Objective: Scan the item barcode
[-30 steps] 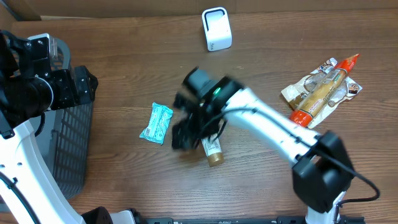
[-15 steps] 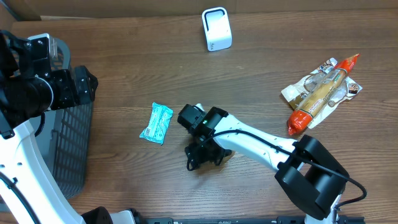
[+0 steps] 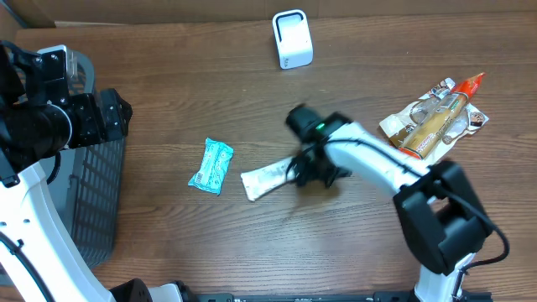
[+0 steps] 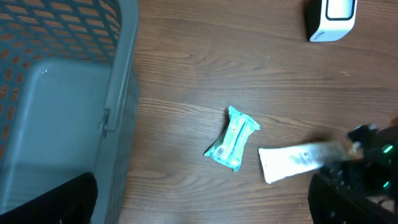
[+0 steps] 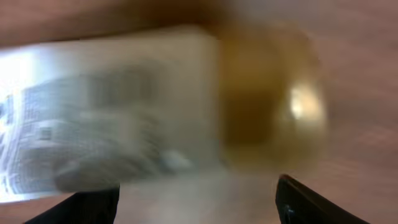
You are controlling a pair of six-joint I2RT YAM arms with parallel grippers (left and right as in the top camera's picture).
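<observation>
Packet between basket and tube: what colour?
Teal; the packet shows best in the left wrist view.

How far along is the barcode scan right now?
Done: the right end effector is open over the cap end of the white squeeze tube with a gold cap. Now: the tube is lying on mid-table, blurred, well short of the white box-shaped scanner at the far edge. Left: showing its barcode to the scanner; the teal wrapped packet lies untouched.
</observation>
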